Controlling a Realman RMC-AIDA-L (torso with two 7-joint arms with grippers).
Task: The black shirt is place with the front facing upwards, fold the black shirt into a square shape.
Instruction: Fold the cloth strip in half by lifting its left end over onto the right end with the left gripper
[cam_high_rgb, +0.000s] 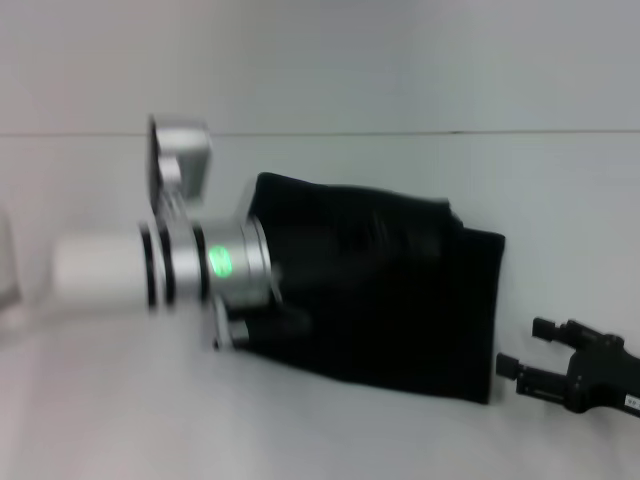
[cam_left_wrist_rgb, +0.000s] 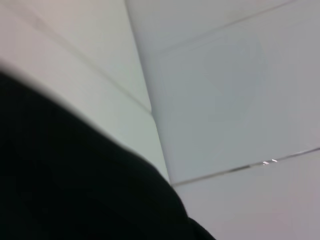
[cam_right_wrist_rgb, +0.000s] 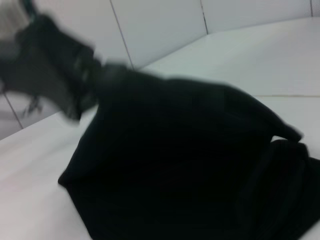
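Black shirt (cam_high_rgb: 390, 300): folded into a rough rectangle, lying mid-table (cam_high_rgb: 300, 430). Left gripper (cam_high_rgb: 262, 325): raised at the shirt's left edge, holding the cloth. Right gripper (cam_high_rgb: 525, 350): parked right of the shirt, fingers spread, holding nothing.

- The black shirt (cam_high_rgb: 400, 300) is plain black all over; no lettering or pattern shows.
- The desk (cam_high_rgb: 320, 430) is plain white.
- The left arm (cam_high_rgb: 190, 262) is silver and white with black rings and a green light.
- The right gripper (cam_high_rgb: 530, 350), at 4 o'clock, is black.
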